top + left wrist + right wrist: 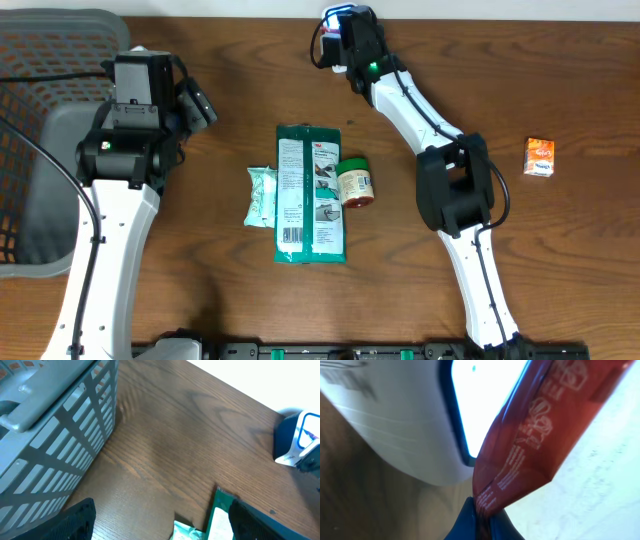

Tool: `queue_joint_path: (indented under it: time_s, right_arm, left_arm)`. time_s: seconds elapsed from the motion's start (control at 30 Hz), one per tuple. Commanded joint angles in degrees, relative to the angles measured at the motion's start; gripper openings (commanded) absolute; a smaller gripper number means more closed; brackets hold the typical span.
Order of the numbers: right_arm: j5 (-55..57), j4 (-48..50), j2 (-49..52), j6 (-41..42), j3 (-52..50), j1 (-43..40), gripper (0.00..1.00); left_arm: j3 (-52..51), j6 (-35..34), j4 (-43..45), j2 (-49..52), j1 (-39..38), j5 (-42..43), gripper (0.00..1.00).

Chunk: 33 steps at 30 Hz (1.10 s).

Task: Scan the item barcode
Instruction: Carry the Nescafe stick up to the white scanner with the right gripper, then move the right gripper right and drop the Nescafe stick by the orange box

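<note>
My right gripper [482, 515] is shut on the bottom edge of a red packet [540, 425] with small white print. The packet stands up against the lit window [485, 390] of a white scanner [395, 420]. In the overhead view this gripper [345, 45] is at the table's far edge, right by the blue-glowing scanner [335, 18]; the packet is hidden there. My left gripper [165, 530] is open with nothing in it, hovering over bare wood, and the overhead view places it [200, 105] beside the basket. The scanner [300, 440] also shows in the left wrist view.
A grey slatted basket [40, 120] fills the left side. A long green pack [308, 195] lies mid-table, with a pale green packet [262, 197] on its left and a small jar [355, 183] on its right. An orange box [540, 157] sits far right.
</note>
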Motion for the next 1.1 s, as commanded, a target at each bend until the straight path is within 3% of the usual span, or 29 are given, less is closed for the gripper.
queue_joint_path:
  time_s: [0.0,0.23,0.5,0.77,0.93,1.07]
  right_arm:
    - [-1.3,-1.2,-2.2,2.0,0.5,-1.0,0.01]
    - [-1.6,-0.4,-2.3,7.2,0.5,-1.5,0.01]
    - [-1.2,-6.1,-12.1,23.0,0.5,0.3,0.01]
    - [-3.0,-30.6,-28.5,52.7,0.5,-4.5,0.02]
    - [-11.3,-46.0,-31.8,68.9,0.5,-16.2,0.01]
    - [-16.2,-52.9,-30.1,74.4,-1.0,-27.0,0.01]
  left_arm:
    - [0.7,0.3,0.0,0.1,0.2,-0.9,0.85]
    - [0.7,0.3,0.0,0.1,0.2,-0.9,0.85]
    - [0.7,0.3,0.0,0.1,0.2,-0.9,0.85]
    - [0.7,0.3,0.0,0.1,0.2,-0.9,0.85]
    - [0.7,0.3,0.0,0.1,0.2,-0.9,0.85]
    - [0.7,0.3,0.0,0.1,0.2,-0.9,0.85]
